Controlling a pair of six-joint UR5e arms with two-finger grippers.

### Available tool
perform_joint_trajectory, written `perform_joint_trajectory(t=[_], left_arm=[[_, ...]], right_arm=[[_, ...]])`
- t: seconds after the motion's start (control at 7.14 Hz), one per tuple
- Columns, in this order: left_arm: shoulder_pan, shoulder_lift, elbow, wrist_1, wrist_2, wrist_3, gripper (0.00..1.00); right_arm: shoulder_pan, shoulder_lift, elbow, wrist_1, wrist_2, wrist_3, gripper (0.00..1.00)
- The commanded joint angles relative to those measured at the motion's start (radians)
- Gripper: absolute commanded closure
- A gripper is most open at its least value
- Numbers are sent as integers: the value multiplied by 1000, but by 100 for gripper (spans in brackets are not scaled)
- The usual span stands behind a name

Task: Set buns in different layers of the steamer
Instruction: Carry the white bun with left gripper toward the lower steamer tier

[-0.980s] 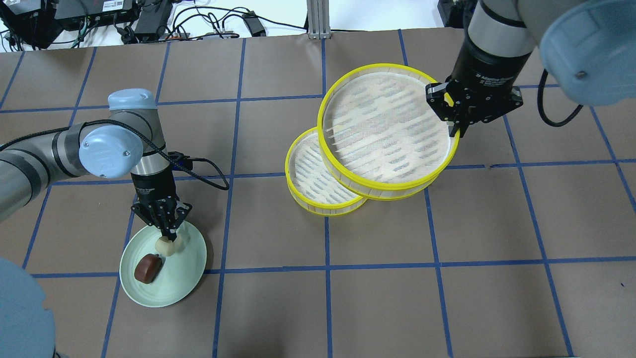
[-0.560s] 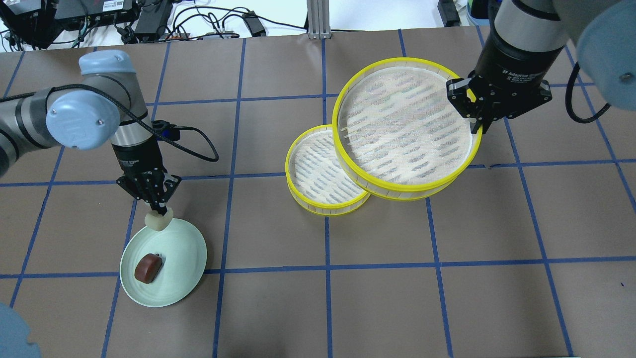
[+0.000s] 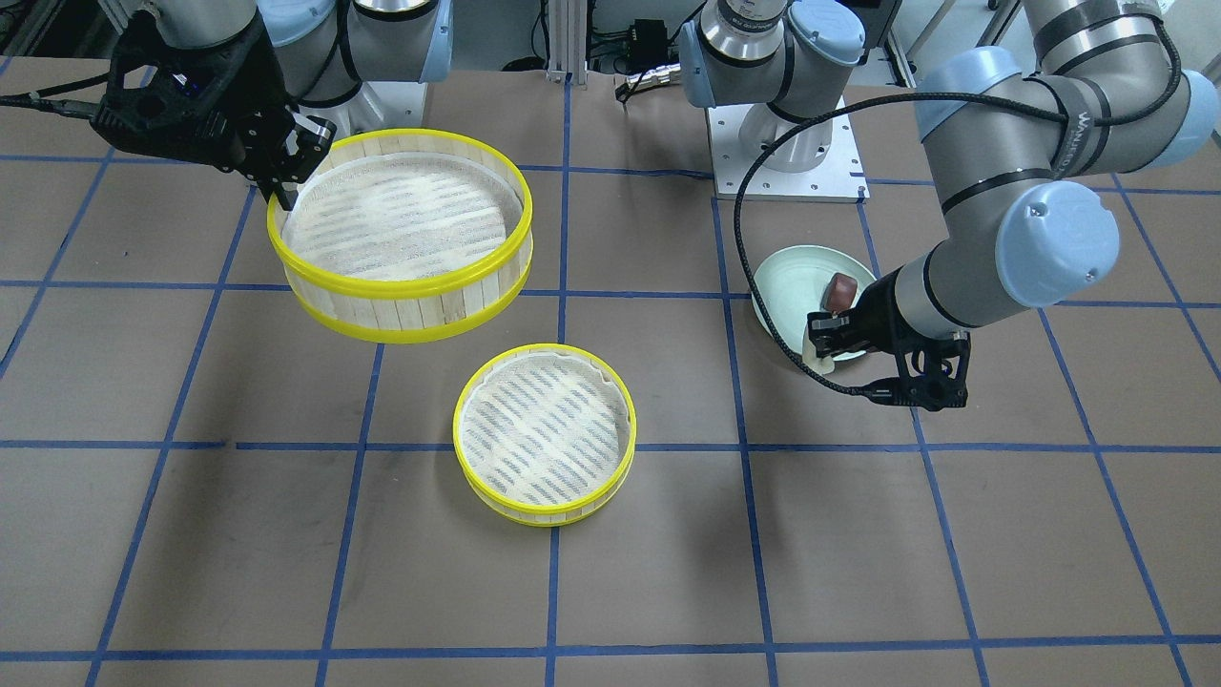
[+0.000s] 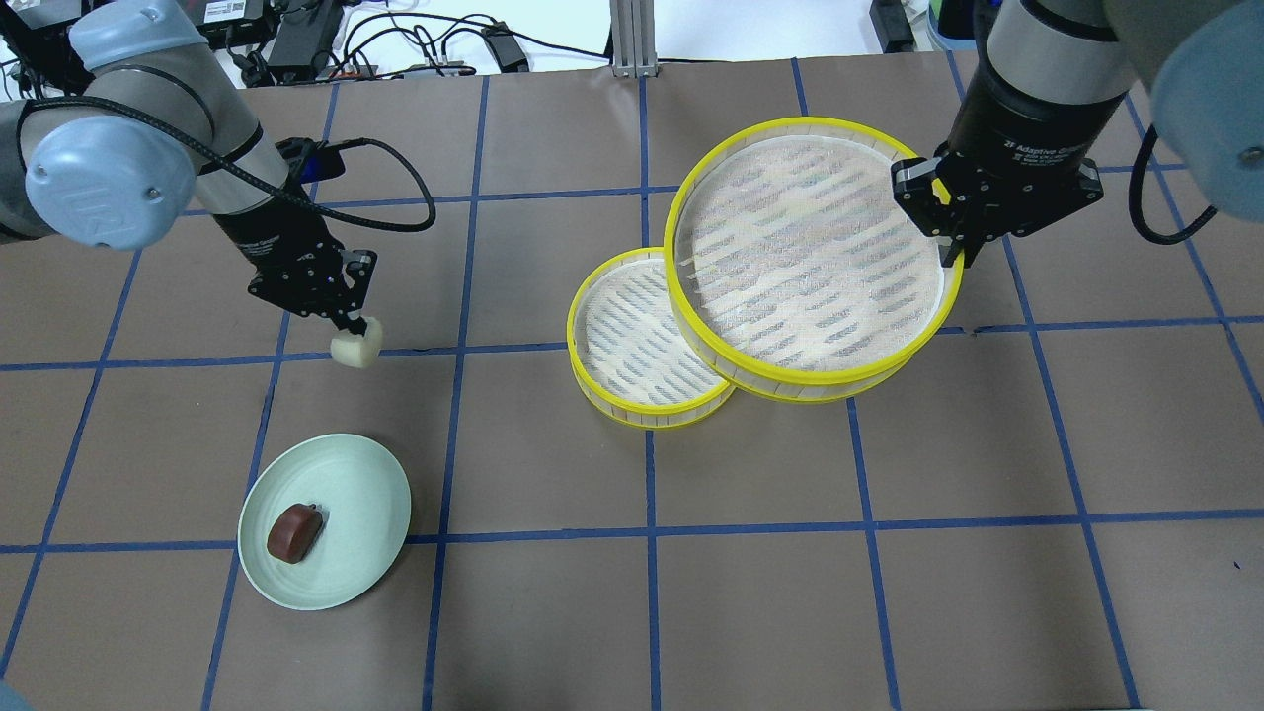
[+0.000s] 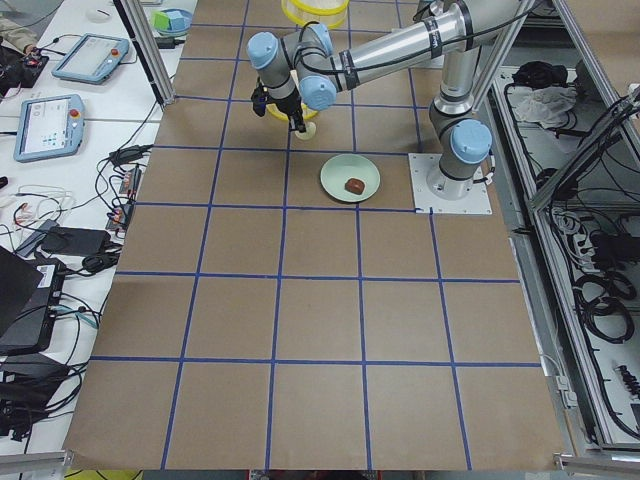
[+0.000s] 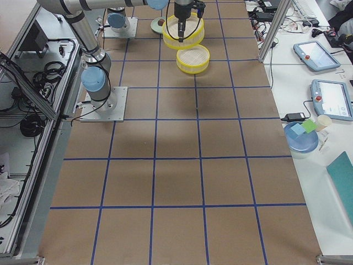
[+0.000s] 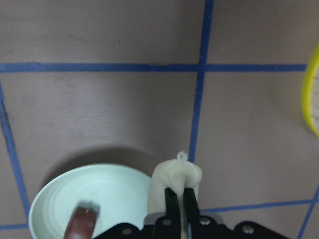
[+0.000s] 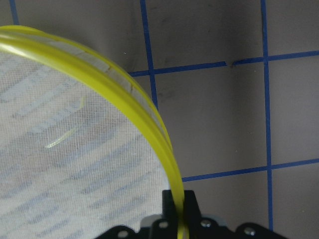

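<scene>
Left gripper (image 4: 352, 326) pinches the cream-white bun (image 4: 357, 348) in midair, jaws nearly closed. Below it, nearer the robot, the brown bun (image 4: 294, 533) lies on a green plate (image 4: 370, 484). Right gripper (image 4: 956, 255) clamps the raised steamer layer (image 4: 790, 247) by its rim; the second layer (image 4: 632, 341) rests lower, opposite the gripper.

Pale green plate (image 4: 367, 486) sits flat on the brown counter (image 4: 810, 612), right across one of the blue tape lines (image 4: 652, 612) gridding the whole surface. Along the far edge, a tangle of black cables and power bricks (image 4: 296, 39) lies beside an aluminium post (image 4: 628, 35). Over on the white side bench (image 6: 281, 94), one teach pendant (image 6: 317, 55) lies face up, a second pendant (image 6: 333, 99) near it, and a blue bowl (image 6: 300, 141) close by.
</scene>
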Motion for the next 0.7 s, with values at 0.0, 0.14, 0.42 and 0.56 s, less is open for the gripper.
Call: perform_joint_trajectory(t=[0.0, 0.14, 0.42, 0.56], left_arm=[[-11, -14, -3, 118, -194, -87, 100], [-44, -23, -5, 165, -272, -110, 100], [-123, -77, -14, 291, -398, -204, 100], [-144, -109, -14, 351, -424, -213, 100]], right_arm=[[-1, 0, 2, 1, 0, -1, 100], [-1, 0, 2, 1, -2, -1, 100], [-1, -2, 0, 1, -3, -2, 100], [-1, 0, 0, 1, -3, -27, 100]])
